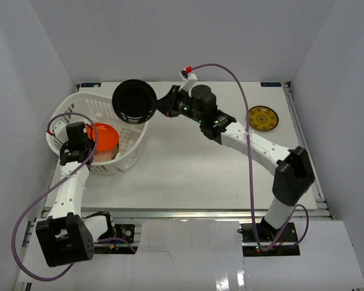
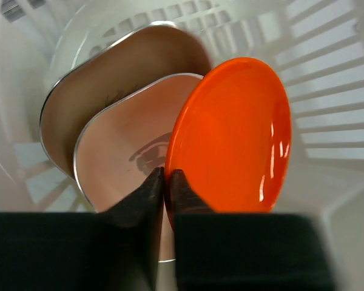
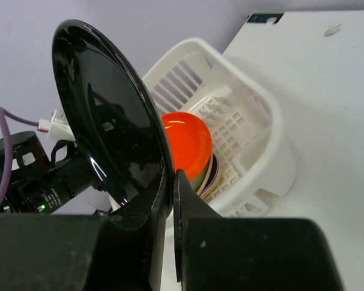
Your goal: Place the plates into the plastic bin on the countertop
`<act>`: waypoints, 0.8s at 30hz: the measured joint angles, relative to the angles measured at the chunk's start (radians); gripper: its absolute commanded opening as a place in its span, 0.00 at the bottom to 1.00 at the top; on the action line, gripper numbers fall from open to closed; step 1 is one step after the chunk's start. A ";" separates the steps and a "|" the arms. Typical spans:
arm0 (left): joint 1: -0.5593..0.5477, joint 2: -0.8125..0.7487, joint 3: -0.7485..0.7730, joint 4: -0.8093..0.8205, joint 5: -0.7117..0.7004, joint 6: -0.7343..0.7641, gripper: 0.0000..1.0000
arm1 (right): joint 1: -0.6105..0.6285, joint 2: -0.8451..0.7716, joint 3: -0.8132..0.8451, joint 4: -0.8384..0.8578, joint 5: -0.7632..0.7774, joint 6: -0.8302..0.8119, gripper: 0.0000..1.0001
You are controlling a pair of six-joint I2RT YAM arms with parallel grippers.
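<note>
Left fingers (image 2: pixel 147 195) pinch a round orange plate (image 2: pixel 230 133) inside the white lattice bin (image 2: pixel 327 121), right fingers (image 3: pixel 193 209) a round black plate (image 3: pixel 103 115) over its rim; next lower, release.

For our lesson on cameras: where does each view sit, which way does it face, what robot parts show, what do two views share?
Top external: above, behind, looking down at the flat white countertop; left arm, right arm show.
Left wrist: on that wrist, looks into the white slotted plastic bin; own jaws pinch the round orange plate.
Right wrist: on that wrist, faces the bin; own jaws grip the round black plate.
Shared: both wrist views show the orange plate.
</note>
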 measured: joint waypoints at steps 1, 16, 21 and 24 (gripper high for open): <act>0.024 0.014 -0.019 -0.003 0.016 -0.005 0.50 | 0.026 0.053 0.064 -0.015 0.005 -0.018 0.08; 0.036 -0.242 0.224 -0.023 -0.036 0.011 0.98 | 0.161 0.626 0.665 -0.241 0.042 -0.087 0.08; -0.005 -0.242 0.270 0.008 0.008 0.053 0.98 | 0.212 0.721 0.748 -0.289 0.044 -0.078 0.51; -0.023 -0.240 0.254 0.031 0.103 0.074 0.98 | 0.238 0.721 0.746 -0.315 0.047 -0.087 0.72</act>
